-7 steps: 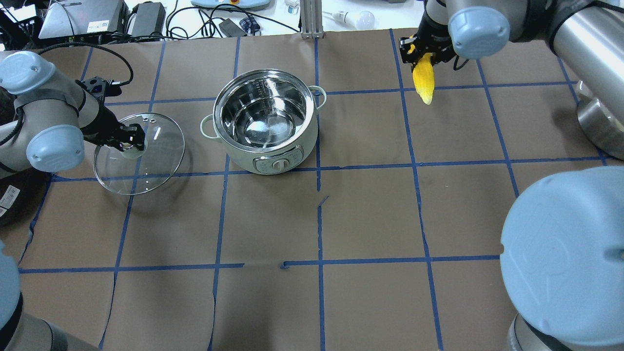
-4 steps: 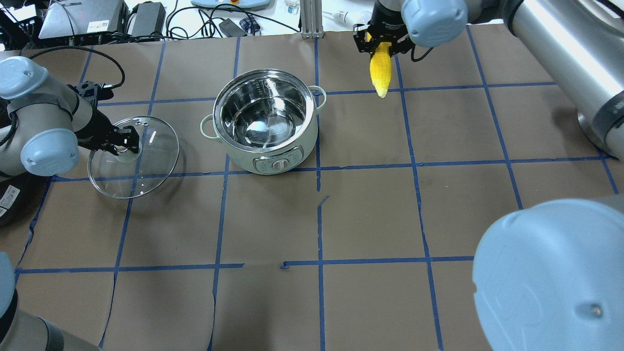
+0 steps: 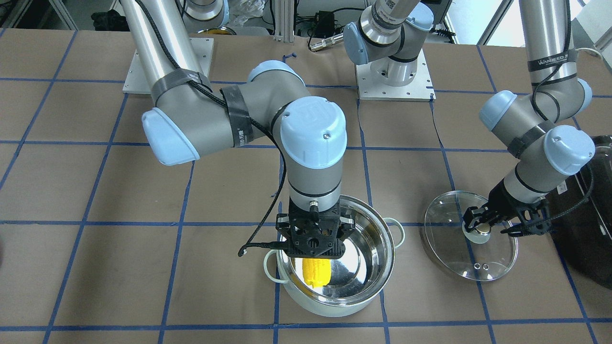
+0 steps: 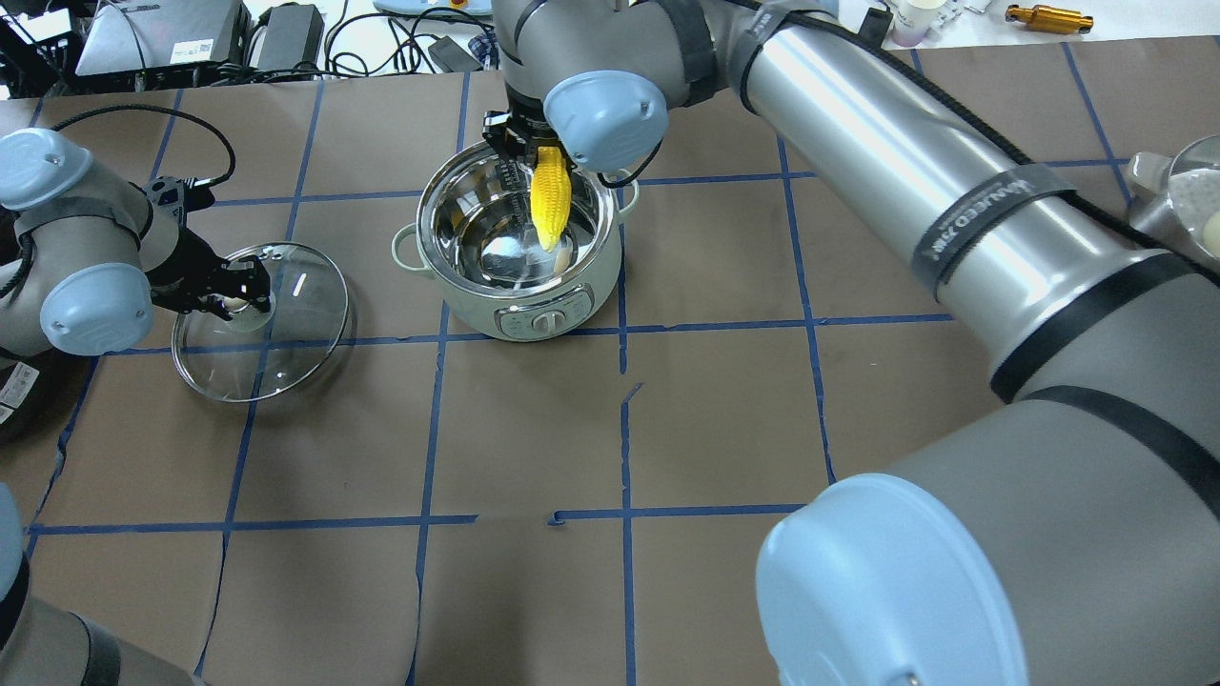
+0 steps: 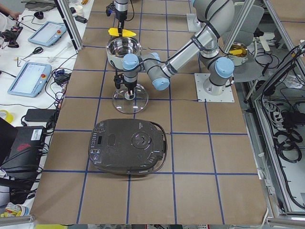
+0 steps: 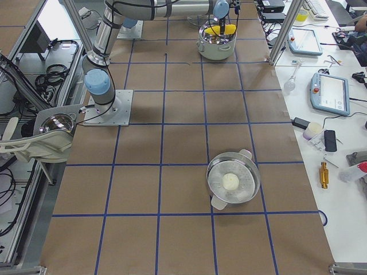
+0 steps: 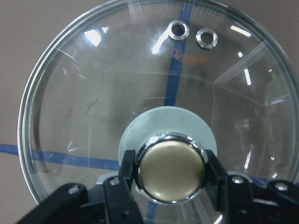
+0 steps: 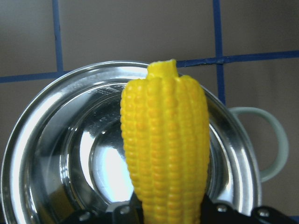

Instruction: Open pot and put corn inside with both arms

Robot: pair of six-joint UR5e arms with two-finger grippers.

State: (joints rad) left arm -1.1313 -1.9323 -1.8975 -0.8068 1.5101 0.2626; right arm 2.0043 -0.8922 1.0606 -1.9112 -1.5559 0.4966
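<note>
The mint-green pot (image 4: 477, 319) stands open at the table's middle back; it also shows in the front view (image 3: 330, 308) and the right wrist view (image 8: 28, 140). My right gripper (image 4: 541, 152) is shut on the thick end of the yellow corn (image 4: 551, 195). It holds the corn roughly level over the pot's steel interior (image 3: 316, 272) (image 8: 166, 144). My left gripper (image 4: 238, 300) is shut on the knob (image 7: 170, 168) of the glass lid (image 4: 286, 333), left of the pot. The lid lies flat at table level; I cannot tell whether it touches.
A bulky black appliance (image 5: 128, 145) sits beyond the lid at the robot's far left, its edge in the front view (image 3: 593, 210). A steel pan holding a white ball (image 6: 232, 183) stands far right. Cables and devices line the table's far edge (image 4: 286, 38).
My right arm has carried the corn leftward from the far right of the table to above the pot. My left gripper has shifted the lid slightly left and levelled it.
</note>
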